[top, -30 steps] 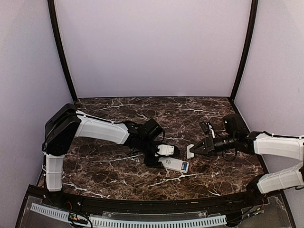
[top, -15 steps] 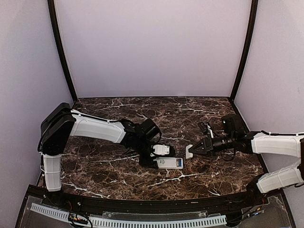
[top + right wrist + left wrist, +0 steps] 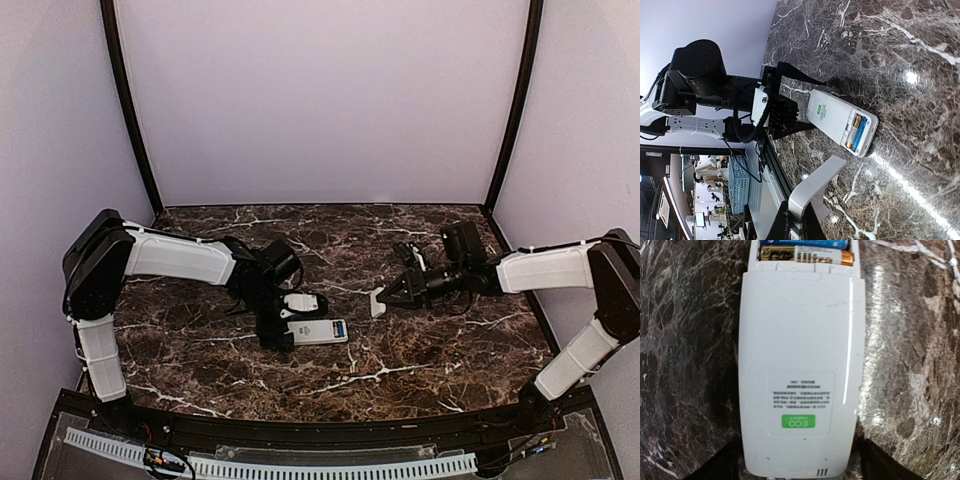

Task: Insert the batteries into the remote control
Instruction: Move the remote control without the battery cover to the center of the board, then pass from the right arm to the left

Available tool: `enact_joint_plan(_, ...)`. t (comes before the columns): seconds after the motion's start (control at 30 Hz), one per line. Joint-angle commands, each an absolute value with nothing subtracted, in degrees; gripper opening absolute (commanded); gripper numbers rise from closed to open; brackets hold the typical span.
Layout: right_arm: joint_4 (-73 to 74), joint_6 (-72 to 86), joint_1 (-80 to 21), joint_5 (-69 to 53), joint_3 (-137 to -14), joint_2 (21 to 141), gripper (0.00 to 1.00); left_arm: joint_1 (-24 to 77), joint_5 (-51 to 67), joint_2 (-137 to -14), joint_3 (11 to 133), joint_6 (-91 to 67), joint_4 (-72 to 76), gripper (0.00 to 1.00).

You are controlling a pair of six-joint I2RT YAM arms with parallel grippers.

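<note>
The remote control [image 3: 320, 331] lies back up on the marble table, with its battery bay open at its right end. The left wrist view shows its plain white back [image 3: 800, 365] with a green ECO label. Two batteries sit side by side in the bay, a blue one [image 3: 805, 243] and a gold one [image 3: 805, 255]; both also show in the right wrist view [image 3: 856, 133]. My left gripper [image 3: 285, 335] is open around the remote's left end, its dark fingers [image 3: 722, 465] flanking it. My right gripper [image 3: 390, 296] is shut on the loose white cover piece [image 3: 817, 187], held above the table just right of the remote.
The dark marble table [image 3: 420, 360] is closed in by lilac walls and two black corner posts [image 3: 130, 110]. A black rail with a white perforated strip [image 3: 300, 465] runs along the near edge. A blue crate [image 3: 737, 185] stands beyond that edge.
My left gripper has slid the remote to the left and a little farther back. My right gripper has followed to the left with the cover piece, staying just right of the remote.
</note>
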State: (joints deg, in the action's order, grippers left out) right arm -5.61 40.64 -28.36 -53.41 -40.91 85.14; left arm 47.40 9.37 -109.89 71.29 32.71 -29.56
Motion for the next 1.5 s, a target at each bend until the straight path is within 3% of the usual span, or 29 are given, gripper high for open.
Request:
enact_joint_plan(0.0,-5.6,37.1,-28.5,-56.9,-47.5,89.3,0.0,46.0,8.4,-107.9,68.8,29.7,-37.1,0.96)
enact_joint_plan(0.2,-6.3,33.9,-29.4,-61.0,-51.9,91.8,0.0,45.9,12.8,-97.4,68.6,25.8,-24.6,0.99)
enact_joint_plan(0.43,-8.1,26.7,-31.3,-67.4,-56.3,88.3,0.0,45.9,29.2,-88.9,67.9,8.0,-3.2,0.99)
enact_joint_plan(0.5,-9.4,25.4,-31.6,-68.6,-57.5,87.0,0.0,45.9,32.3,-87.5,68.2,3.5,1.1,0.92)
enact_joint_plan(0.63,-12.3,22.5,-32.8,-70.9,-60.1,85.1,0.0,45.9,38.9,-88.0,73.0,-2.2,1.1,0.5)
enact_joint_plan(0.7,-15.8,23.0,-33.0,-71.6,-60.4,84.4,0.0,45.9,42.4,-88.3,74.5,-3.2,1.0,0.44)
enact_joint_plan(1.0,-30.7,28.4,-34.1,-75.5,-60.2,84.1,0.0,45.6,50.0,-89.3,76.9,-6.8,4.4,0.4)
enact_joint_plan(1.07,-31.6,28.8,-34.5,-75.7,-60.5,84.0,0.0,45.6,51.8,-89.5,76.7,-7.1,5.1,0.35)
enact_joint_plan(1.37,-32.2,29.0,-36.2,-76.7,-62.6,85.2,0.0,45.6,54.0,-90.5,76.9,-7.9,7.5,0.34)
enact_joint_plan(1.47,-32.4,29.1,-36.4,-76.9,-62.7,85.5,0.0,45.7,55.8,-90.9,77.1,-8.4,8.8,0.28)
